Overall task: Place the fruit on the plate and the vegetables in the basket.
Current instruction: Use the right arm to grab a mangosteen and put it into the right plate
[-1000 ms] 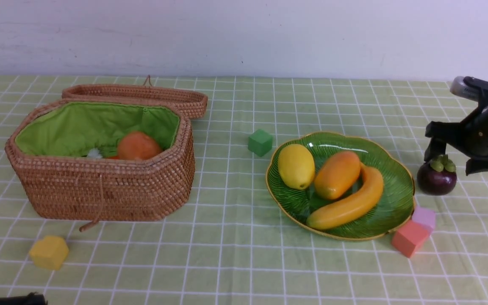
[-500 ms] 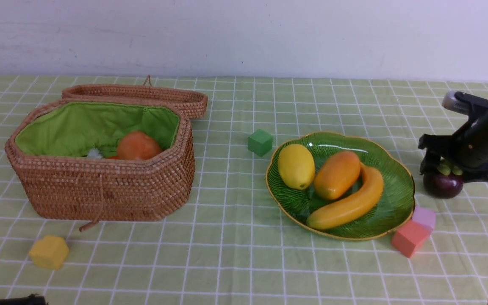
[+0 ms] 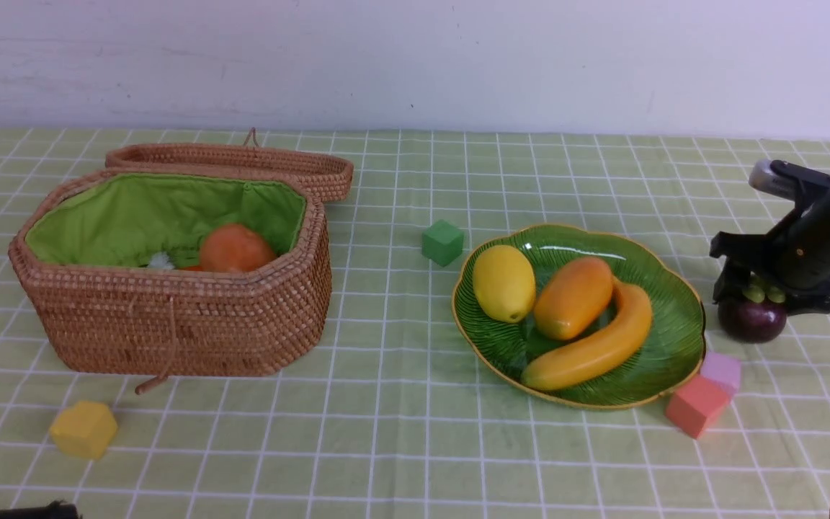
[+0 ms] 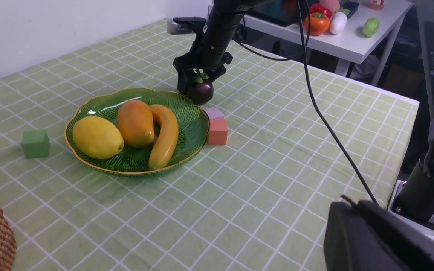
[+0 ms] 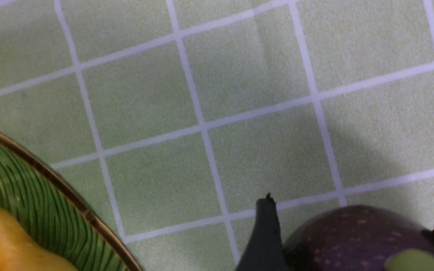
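Observation:
The dark purple mangosteen (image 3: 751, 321) sits on the cloth just right of the green plate (image 3: 683, 292). My right gripper (image 3: 766, 299) has come down over its green cap. In the right wrist view both dark fingers (image 5: 266, 233) press against the sides of the mangosteen (image 5: 352, 237). On the plate lie the lemon (image 3: 503, 282), mango (image 3: 573, 297) and banana (image 3: 595, 346). The wicker basket (image 3: 170, 324) stands open at the left with an orange potato (image 3: 235, 247) showing inside; other vegetables are hidden. My left gripper (image 4: 349, 205) is shut, high at the near edge.
A green block (image 3: 442, 242) lies between basket and plate. A yellow block (image 3: 83, 429) sits in front of the basket. Pink (image 3: 696, 405) and lilac (image 3: 721, 369) blocks touch the plate's near right rim. The basket lid (image 3: 242, 162) lies open behind.
My right gripper dropped onto the mangosteen and narrowed around it, nudging the fruit slightly right and nearer. The left arm stayed still.

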`<move>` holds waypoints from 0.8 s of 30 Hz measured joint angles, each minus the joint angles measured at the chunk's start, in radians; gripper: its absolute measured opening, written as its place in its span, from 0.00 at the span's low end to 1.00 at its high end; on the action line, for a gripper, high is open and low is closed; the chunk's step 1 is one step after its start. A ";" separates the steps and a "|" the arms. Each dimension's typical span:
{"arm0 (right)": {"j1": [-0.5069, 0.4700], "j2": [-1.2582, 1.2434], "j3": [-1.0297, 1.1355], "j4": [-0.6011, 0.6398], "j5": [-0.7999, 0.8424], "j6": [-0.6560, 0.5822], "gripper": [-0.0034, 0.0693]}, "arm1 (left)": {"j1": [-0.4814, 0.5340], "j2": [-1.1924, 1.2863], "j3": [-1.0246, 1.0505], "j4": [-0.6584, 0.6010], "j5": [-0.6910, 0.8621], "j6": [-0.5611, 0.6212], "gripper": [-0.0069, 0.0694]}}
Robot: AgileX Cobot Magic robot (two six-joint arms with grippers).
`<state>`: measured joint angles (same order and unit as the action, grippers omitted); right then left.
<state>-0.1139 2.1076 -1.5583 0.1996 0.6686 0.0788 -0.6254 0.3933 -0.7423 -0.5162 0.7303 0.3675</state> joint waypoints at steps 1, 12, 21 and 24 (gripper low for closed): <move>0.000 -0.001 0.000 0.000 0.002 0.000 0.77 | 0.000 0.000 0.000 0.000 0.000 0.000 0.08; 0.002 -0.173 0.000 -0.035 0.110 -0.005 0.77 | 0.000 0.000 0.000 -0.001 0.000 0.000 0.08; 0.175 -0.305 0.000 0.046 0.322 -0.101 0.77 | 0.000 0.000 0.000 -0.003 0.012 0.000 0.08; 0.229 -0.288 0.001 0.034 0.310 -0.102 0.77 | 0.000 0.000 0.000 -0.003 0.027 0.000 0.08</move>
<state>0.1149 1.8195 -1.5570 0.2335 0.9785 -0.0234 -0.6254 0.3933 -0.7423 -0.5195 0.7577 0.3675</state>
